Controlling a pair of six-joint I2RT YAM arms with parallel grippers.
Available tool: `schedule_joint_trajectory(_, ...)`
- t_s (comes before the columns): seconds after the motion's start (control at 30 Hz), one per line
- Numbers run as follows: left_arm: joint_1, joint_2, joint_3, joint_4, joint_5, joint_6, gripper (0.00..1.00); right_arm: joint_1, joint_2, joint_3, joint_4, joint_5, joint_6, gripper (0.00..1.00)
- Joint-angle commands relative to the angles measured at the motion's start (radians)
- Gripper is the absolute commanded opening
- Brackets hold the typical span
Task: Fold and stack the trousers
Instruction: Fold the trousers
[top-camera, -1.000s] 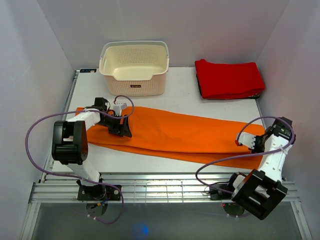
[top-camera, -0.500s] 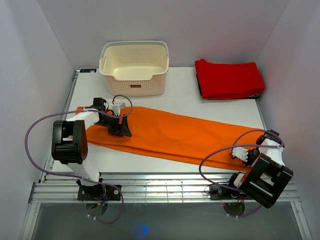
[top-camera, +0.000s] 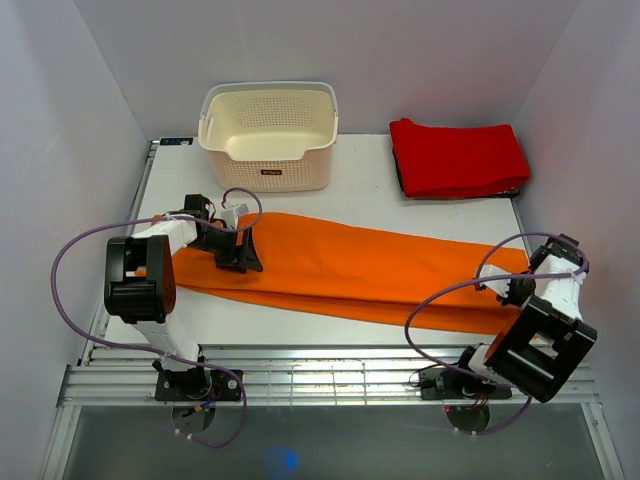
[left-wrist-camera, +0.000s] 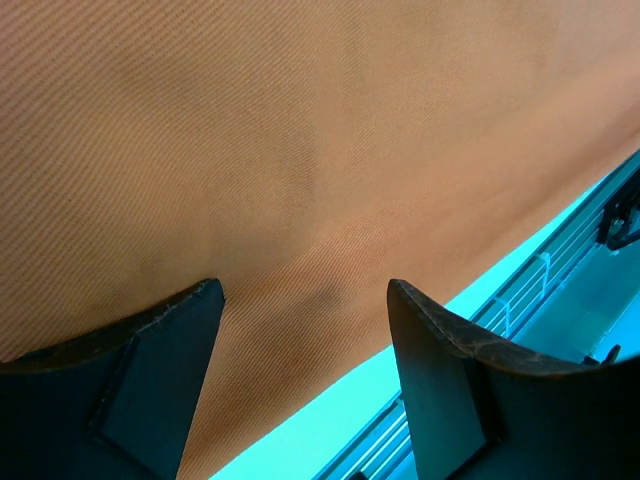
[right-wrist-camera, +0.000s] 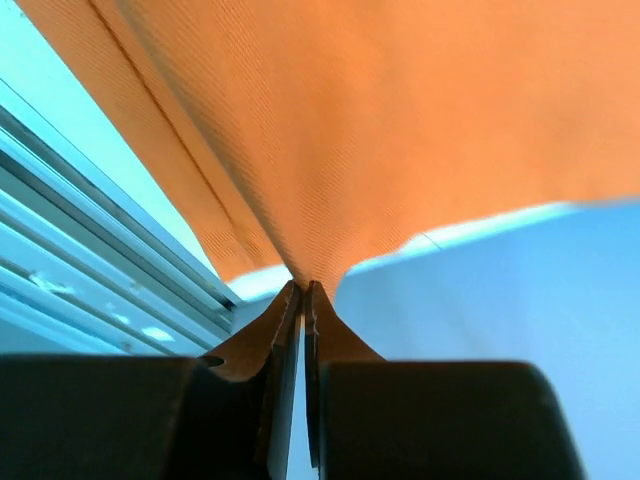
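The orange trousers (top-camera: 350, 265) lie stretched across the table from left to right, folded lengthwise. My left gripper (top-camera: 248, 255) is open, its fingers spread just above the cloth near the left end; the left wrist view shows the trousers (left-wrist-camera: 300, 150) filling the frame between the fingers (left-wrist-camera: 150, 340). My right gripper (top-camera: 510, 290) is shut on the right end of the trousers; in the right wrist view the cloth (right-wrist-camera: 380, 130) is pinched between the closed fingertips (right-wrist-camera: 303, 292) and pulled up into a peak.
A cream plastic basket (top-camera: 268, 135) stands at the back of the table. A red folded cloth (top-camera: 457, 157) lies at the back right. The metal rails of the table's front edge (top-camera: 330, 375) run below the trousers.
The right arm came down a little, keeping hold of the trouser end. The left gripper has hardly moved.
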Motion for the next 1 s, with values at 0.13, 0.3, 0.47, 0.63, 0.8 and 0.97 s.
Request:
schedule_joint_trajectory(0.13, 0.029, 0.106, -0.064, 0.027, -0.36, 0.065, 0.83, -0.015, -0.207, 0.057, -0.21, 0.022, -0.073, 0.08)
schedule_joint_trajectory(0.3, 0.03, 0.101, -0.065, 0.03, -0.358, 0.065, 0.84, -0.023, -0.274, -0.104, -0.161, 0.081, -0.109, 0.08)
schedule_joint_trajectory(0.47, 0.033, 0.097, -0.068, 0.029, -0.363, 0.065, 0.84, -0.03, -0.17, -0.23, 0.09, 0.134, -0.091, 0.08)
schedule_joint_trajectory(0.63, 0.038, 0.098, -0.064, 0.027, -0.357, 0.062, 0.84, -0.032, -0.009, -0.224, 0.224, 0.151, -0.039, 0.08)
schedule_joint_trajectory(0.8, 0.052, 0.155, -0.007, 0.015, -0.326, 0.028, 0.83, -0.024, 0.092, -0.218, 0.396, 0.157, -0.053, 0.08)
schedule_joint_trajectory(0.97, 0.055, 0.172, 0.056, 0.027, -0.253, -0.012, 0.82, 0.036, 0.244, -0.018, 0.392, 0.145, 0.087, 0.08)
